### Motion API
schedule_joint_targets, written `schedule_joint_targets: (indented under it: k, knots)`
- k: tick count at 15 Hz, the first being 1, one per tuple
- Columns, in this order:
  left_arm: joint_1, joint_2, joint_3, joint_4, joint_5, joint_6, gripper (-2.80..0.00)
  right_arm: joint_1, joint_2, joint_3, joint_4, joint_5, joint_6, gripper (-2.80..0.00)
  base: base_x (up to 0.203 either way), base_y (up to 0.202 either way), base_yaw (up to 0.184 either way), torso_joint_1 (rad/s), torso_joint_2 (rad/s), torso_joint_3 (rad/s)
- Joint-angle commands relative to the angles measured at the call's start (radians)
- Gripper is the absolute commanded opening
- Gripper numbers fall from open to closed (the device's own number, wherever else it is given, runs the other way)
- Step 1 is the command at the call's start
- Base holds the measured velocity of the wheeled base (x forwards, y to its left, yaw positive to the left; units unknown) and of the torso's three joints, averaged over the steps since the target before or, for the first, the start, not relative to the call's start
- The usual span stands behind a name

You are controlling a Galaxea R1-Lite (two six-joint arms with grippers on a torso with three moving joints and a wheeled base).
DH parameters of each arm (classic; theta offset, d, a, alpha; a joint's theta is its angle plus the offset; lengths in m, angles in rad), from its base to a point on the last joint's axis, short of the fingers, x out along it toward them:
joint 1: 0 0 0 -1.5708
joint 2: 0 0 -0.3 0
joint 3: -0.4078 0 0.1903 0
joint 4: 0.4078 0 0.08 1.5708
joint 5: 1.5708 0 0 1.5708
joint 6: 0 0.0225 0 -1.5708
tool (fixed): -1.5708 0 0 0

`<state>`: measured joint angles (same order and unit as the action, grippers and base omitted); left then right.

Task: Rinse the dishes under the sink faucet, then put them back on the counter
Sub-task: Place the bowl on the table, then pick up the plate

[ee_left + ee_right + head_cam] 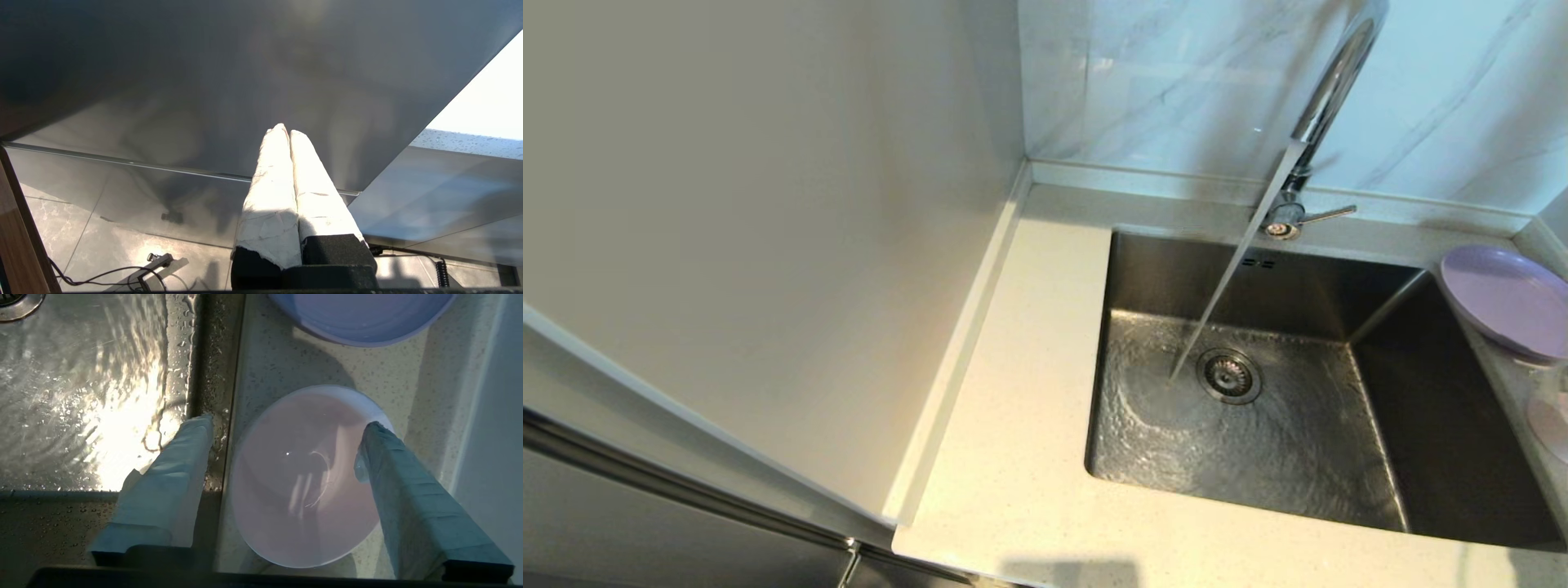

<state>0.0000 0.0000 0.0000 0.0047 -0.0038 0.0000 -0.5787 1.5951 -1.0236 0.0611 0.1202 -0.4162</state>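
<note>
Right pincer (286, 441) spread wide over bowl (306, 477) on counter (408, 375).

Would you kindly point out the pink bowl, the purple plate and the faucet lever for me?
pink bowl (302, 482): right wrist view, on its inner floor.
purple plate (1507, 298): head view, on its flat middle.
faucet lever (1327, 215): head view, midway along the thin handle.

Pink bowl (302, 482), lilac plate (1507, 300) on counter (1013, 457)
</note>
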Motion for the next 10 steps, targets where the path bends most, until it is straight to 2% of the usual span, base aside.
schedule_joint_targets:
  k: [1,3,10]
  knots:
    - [0.000,0.000,0.000,0.000,-0.001,0.000,-2.80,-0.005,-0.020,0.000,-0.002,0.059,-0.007,0.00,0.000,0.000,0.000,0.000,0.00,0.000]
    - [0.000,0.000,0.000,0.000,0.001,0.000,-2.80,0.000,-0.013,-0.025,-0.004,0.153,-0.069,0.00,0.000,0.000,0.000,0.000,0.00,0.000]
    - [0.000,0.000,0.000,0.000,0.001,0.000,-2.80,0.134,0.094,-0.130,-0.018,0.130,-0.142,0.00,0.000,0.000,0.000,0.000,0.00,0.000]
